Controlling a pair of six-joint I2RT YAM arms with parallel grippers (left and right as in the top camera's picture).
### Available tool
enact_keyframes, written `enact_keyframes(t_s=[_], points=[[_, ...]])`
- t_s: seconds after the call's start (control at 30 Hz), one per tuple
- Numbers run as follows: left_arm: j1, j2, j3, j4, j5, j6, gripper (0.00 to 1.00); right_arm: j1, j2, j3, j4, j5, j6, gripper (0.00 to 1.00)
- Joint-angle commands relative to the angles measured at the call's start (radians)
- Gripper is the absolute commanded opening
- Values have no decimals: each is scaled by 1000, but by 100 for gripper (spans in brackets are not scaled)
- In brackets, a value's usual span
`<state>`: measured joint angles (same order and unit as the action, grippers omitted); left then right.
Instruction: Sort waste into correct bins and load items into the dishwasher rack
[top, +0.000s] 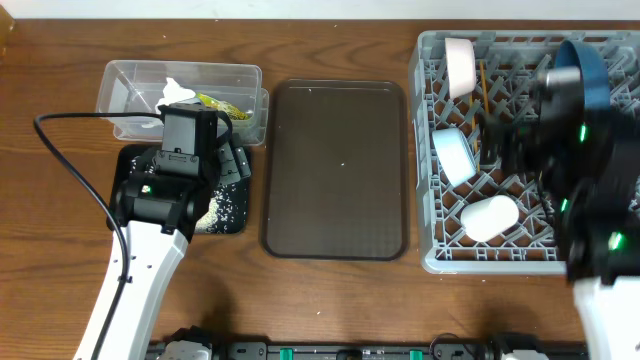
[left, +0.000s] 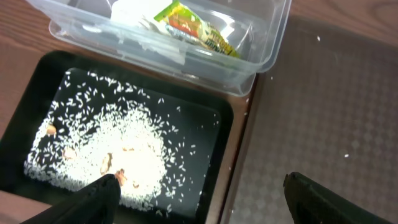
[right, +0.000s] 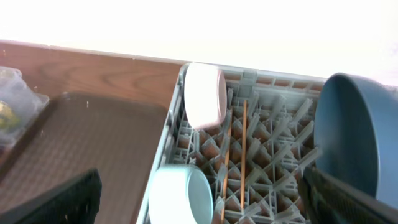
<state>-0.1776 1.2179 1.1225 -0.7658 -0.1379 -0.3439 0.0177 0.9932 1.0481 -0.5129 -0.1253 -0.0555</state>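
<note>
The clear tub (top: 130, 85) holds the crumpled white napkin (top: 172, 92) and the yellow-green wrapper (top: 222, 105); the left wrist view shows the tub (left: 267, 50), wrapper (left: 196, 28) and napkin (left: 134, 12). The black tray (top: 228, 218) holds loose rice (left: 134, 155). My left gripper (left: 199, 199) is open and empty above the tray's right edge. The grey rack (top: 430, 150) holds the dark blue plate (right: 351, 130), white cup (right: 205, 93), light-blue bowl (right: 180, 196), a white bowl (top: 490, 217) and chopsticks (right: 244, 149). My right gripper (right: 202, 199) is open and empty above the rack.
The dark brown serving tray (top: 335, 170) lies between the bins and the rack, with a few rice grains on it. My right arm hides part of the rack's right side in the overhead view. A black cable loops left of my left arm.
</note>
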Motion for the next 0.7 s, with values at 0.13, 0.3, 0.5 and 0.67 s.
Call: enact_keyframes(t_s=[0.13,0.3,0.5,0.67], points=[[4,5,11,-4,-5,-6,87,2,-414,-535,332,12,14,99],[4,5,11,-4,-5,-6,87,3,-662,-809,437,77,94,99],[4,5,11,-4,-5,-6,87,10,-838,-1006,504,82,135,99],[4,5,11,-4,-6,-6,87,65,-893,-1043,494,179,126,99]])
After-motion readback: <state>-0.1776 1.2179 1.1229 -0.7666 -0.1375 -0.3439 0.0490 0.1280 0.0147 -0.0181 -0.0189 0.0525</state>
